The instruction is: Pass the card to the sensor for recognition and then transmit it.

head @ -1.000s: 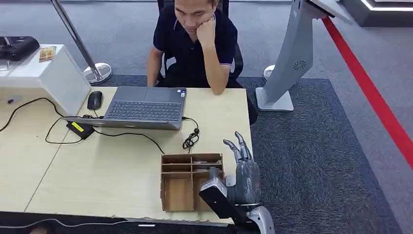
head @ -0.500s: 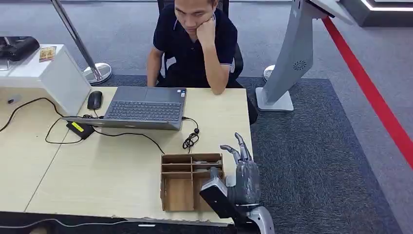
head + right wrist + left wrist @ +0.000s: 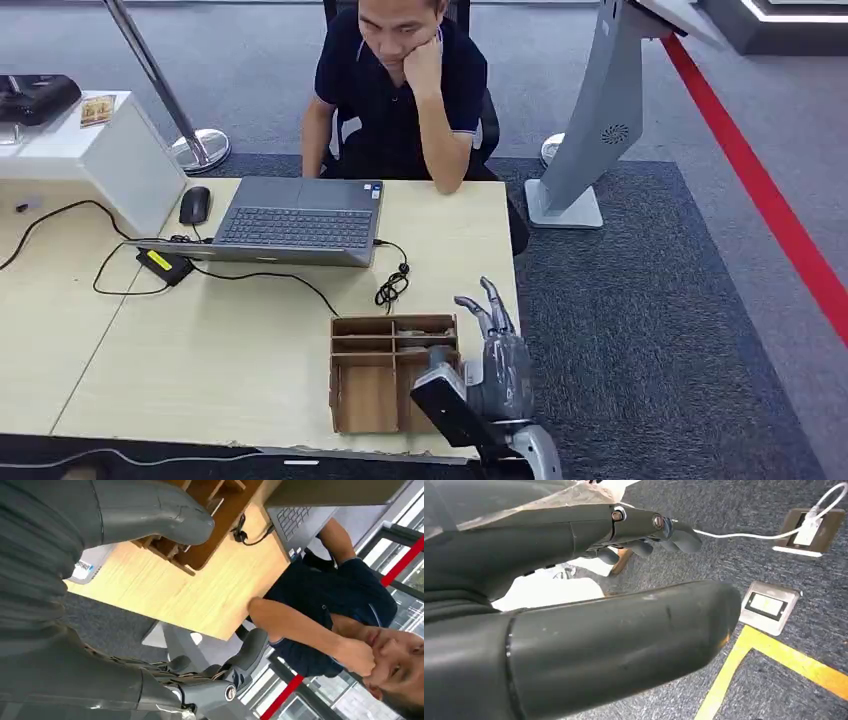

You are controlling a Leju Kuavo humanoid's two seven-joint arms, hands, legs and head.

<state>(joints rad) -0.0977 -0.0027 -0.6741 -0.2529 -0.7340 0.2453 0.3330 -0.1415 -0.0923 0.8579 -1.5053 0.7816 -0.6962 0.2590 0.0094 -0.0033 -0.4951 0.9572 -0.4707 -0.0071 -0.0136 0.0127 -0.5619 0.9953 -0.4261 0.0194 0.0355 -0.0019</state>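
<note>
Cardboard comes first: the brown cardboard divider box (image 3: 345, 395) sits near the front edge of the pale wooden desk (image 3: 200, 360), at 6 o'clock from the grey open laptop (image 3: 295, 222). Its small far slots hold some pale grey items, and its larger near-left bay shows you a bare brown bottom. Your robot's right hand (image 3: 497, 362) stands at 3 o'clock from the box, just beside its right wall, fingers straight and spread, pointing toward 12 o'clock, nothing in its hold. The grey sensor with a white and blue label (image 3: 86, 566) lies by that hand's thumb at the box's near corner; you cannot tell whether it rests in a bay or on the desk. The left hand (image 3: 524, 545) hangs over grey carpet, thumb and fingers apart, gripping nothing. A small black device with a yellow label (image 3: 164, 265) lies at 8 o'clock from the laptop. A person in a dark polo shirt (image 3: 400, 85) sits at 12 o'clock.
</note>
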